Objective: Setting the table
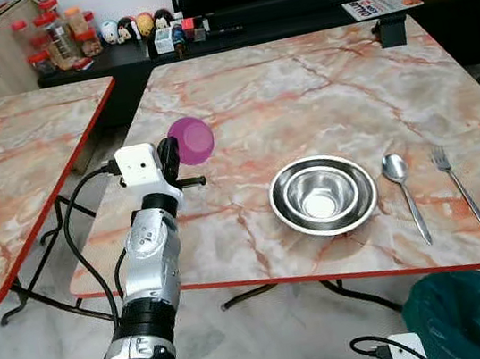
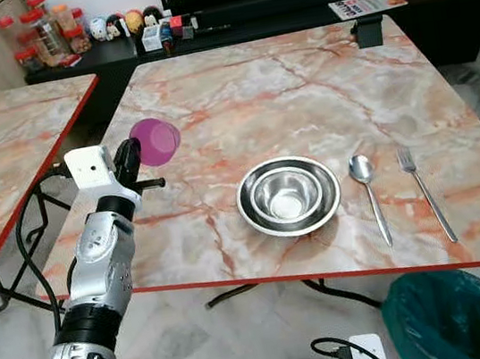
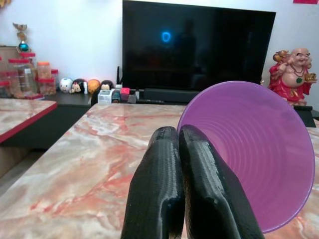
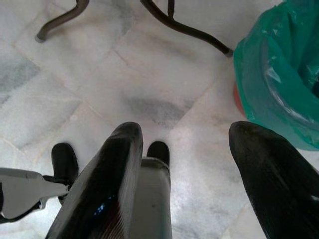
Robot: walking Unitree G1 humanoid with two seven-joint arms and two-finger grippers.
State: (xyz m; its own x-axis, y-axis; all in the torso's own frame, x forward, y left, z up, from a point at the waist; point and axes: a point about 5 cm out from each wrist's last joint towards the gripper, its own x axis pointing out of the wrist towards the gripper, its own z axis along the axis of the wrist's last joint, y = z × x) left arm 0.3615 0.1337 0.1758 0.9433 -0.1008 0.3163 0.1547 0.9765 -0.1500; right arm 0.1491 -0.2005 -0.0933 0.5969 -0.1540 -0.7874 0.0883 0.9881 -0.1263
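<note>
One purple plastic cup pinched by the left gripper; right gripper spread (floorward); two nested steel bowls, one spoon, one fork on marble table

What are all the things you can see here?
Purple plastic cup: one, held above the near table's left side.
Nested steel bowls: two, silver, near edge.
Steel spoon: one, right of the bowls.
Steel fork: one, right of the spoon.
Marble-patterned tables: two, orange-veined.
Green-lined bin: one, on the floor.
Black television: one, behind.
Left gripper: shut on the cup.
Right gripper: open, above the floor.
</note>
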